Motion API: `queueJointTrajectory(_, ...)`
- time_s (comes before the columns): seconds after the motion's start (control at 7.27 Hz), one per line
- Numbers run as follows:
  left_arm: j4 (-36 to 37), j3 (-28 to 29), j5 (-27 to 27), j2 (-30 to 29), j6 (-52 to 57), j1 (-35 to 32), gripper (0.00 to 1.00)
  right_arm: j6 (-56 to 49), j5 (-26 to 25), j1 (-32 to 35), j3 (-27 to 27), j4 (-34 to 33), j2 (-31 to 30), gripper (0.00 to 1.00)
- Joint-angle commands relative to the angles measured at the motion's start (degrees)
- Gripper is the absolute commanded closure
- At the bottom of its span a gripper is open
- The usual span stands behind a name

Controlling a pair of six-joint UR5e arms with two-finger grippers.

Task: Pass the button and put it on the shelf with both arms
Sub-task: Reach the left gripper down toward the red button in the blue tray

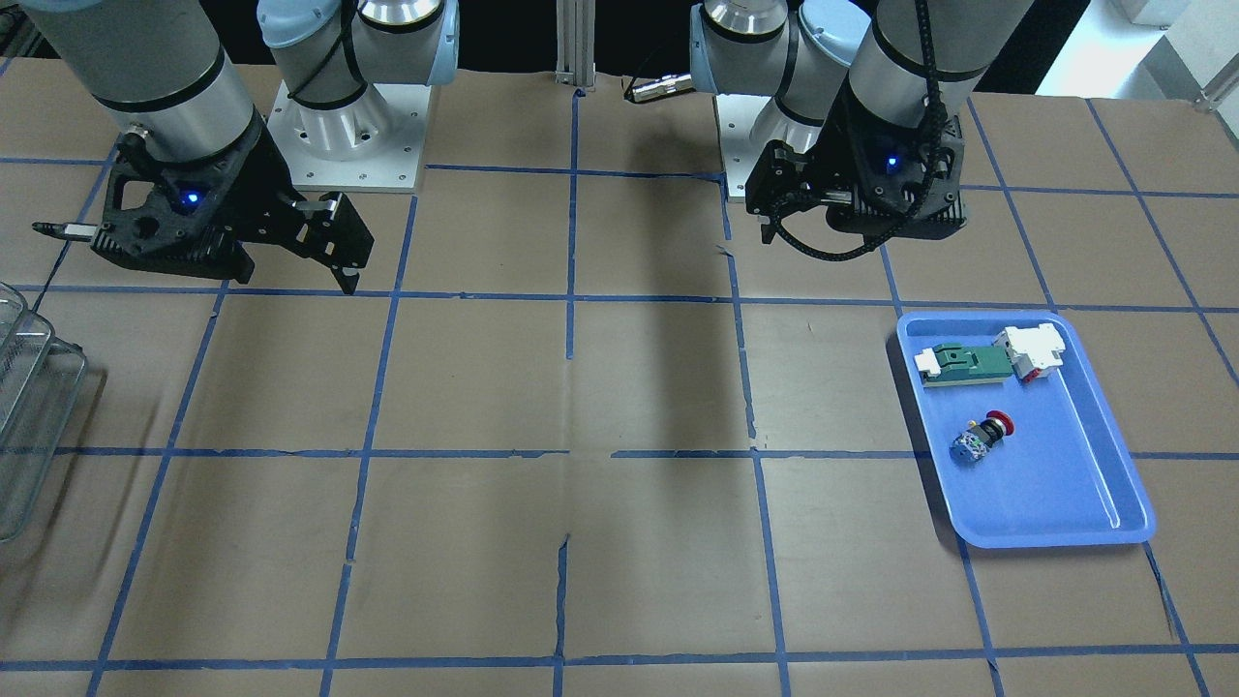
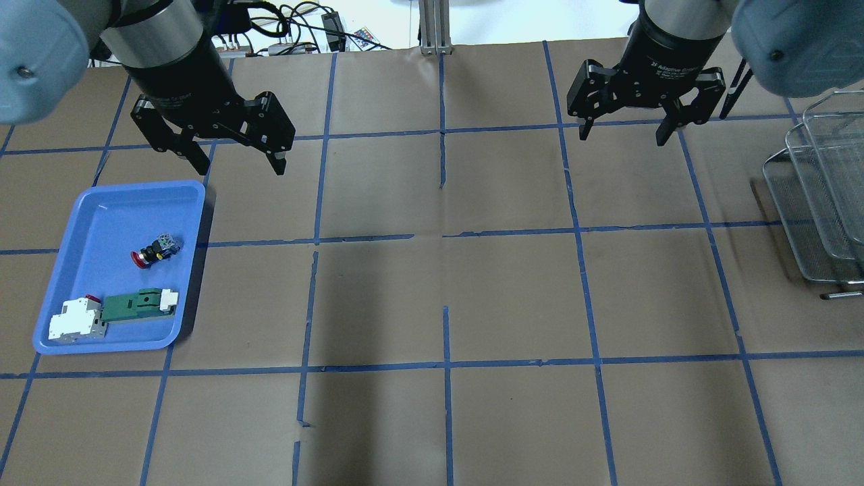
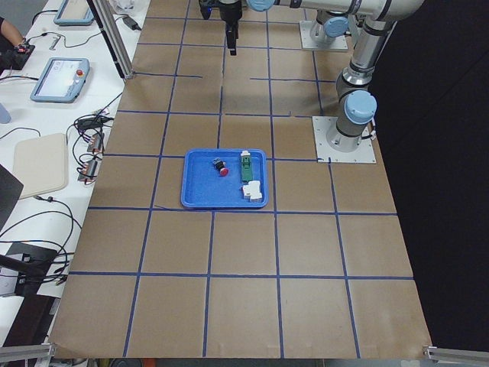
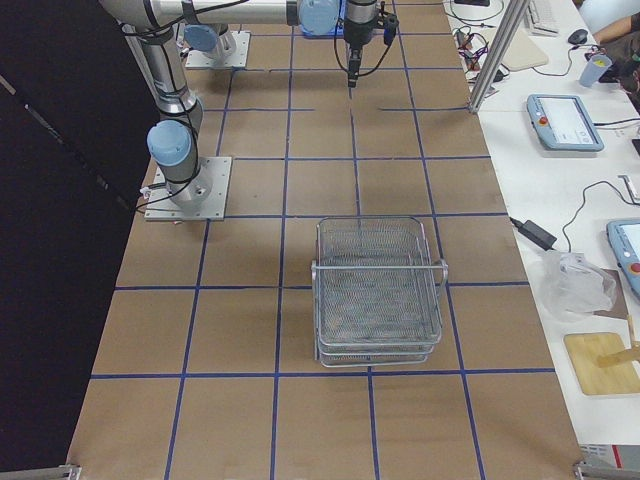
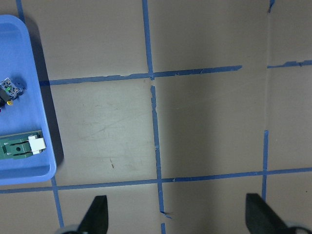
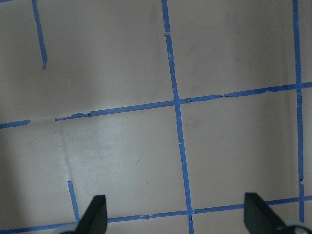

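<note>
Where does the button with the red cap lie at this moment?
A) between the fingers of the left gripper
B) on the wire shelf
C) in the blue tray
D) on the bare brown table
C: the button lies on its side in the blue tray, while the left gripper hangs open and empty, away from it.

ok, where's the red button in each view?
Front-facing: button mid-right, in blue tray.
Overhead: button left, mid-tray.
Exterior left: button centre, in tray.
Exterior right: not in it.
Left wrist: button left edge, cut off.
Right wrist: not in it.
Shared landmark: the tray.
</note>
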Motion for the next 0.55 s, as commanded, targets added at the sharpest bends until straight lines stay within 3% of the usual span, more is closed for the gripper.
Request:
queueJointTrajectory(0.0, 1.5, -1.0, 0.1, -0.2, 6.7, 0.6, 0.00, 0.4, -0.3, 0.1, -0.6, -0.1, 0.1, 0.00)
queueJointTrajectory(0.28, 2.7, -3.1, 0.7, -0.3, 17.2, 0.8, 0.00, 0.4, -1.6, 0.1, -0.9, -0.5, 0.4, 0.00)
queueJointTrajectory(0.41, 6.6, -5.2, 0.9, -0.4, 24.4, 1.6, 0.00, 0.7, -1.4, 0.2, -0.7, -0.5, 0.5, 0.00)
